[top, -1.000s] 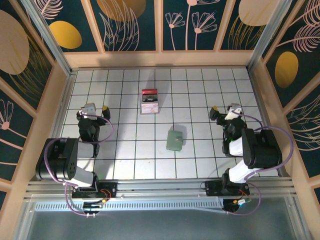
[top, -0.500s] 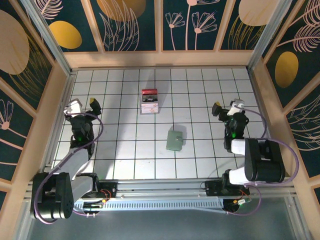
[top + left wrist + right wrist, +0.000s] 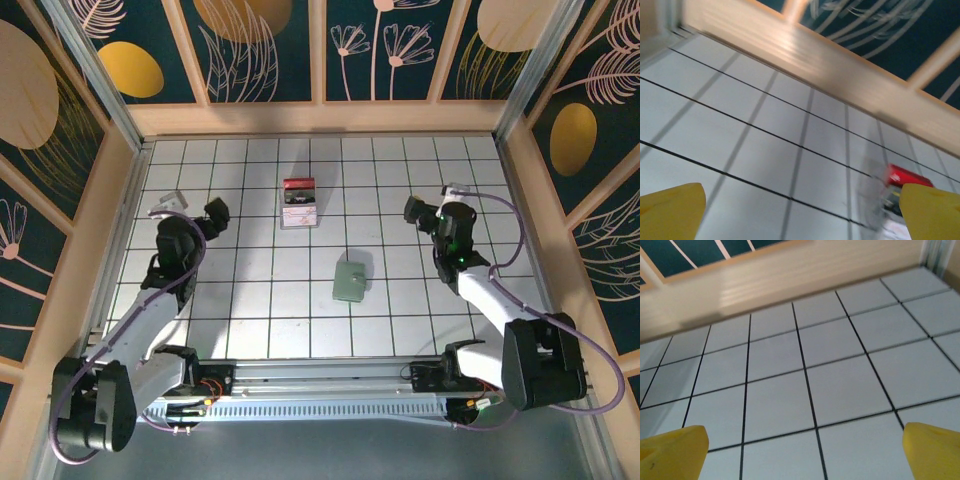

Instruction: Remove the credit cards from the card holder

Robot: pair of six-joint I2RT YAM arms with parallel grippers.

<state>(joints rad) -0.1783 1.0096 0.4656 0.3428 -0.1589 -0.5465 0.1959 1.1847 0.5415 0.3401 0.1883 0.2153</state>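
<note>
- Both arms have reached farther; from above, left hand (image 3: pixel 192 206) and right hand (image 3: pixel 432 205) gape empty, card holder (image 3: pixel 350 278) on the surface (image 3: pixel 260 300) between them.
- Left wrist: fingers (image 3: pixel 670 210) wide, red-topped block (image 3: pixel 902 176) right.
- Right wrist: fingers (image 3: pixel 672 450) wide over tiles (image 3: pixel 775 405).

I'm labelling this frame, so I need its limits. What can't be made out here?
Card holder, top view: too small to show any cards, or whether it lies folded.
Red-topped block, left wrist view: blurred, partly behind a yellow fingertip.
Block's label, top view: too small to read.
</note>
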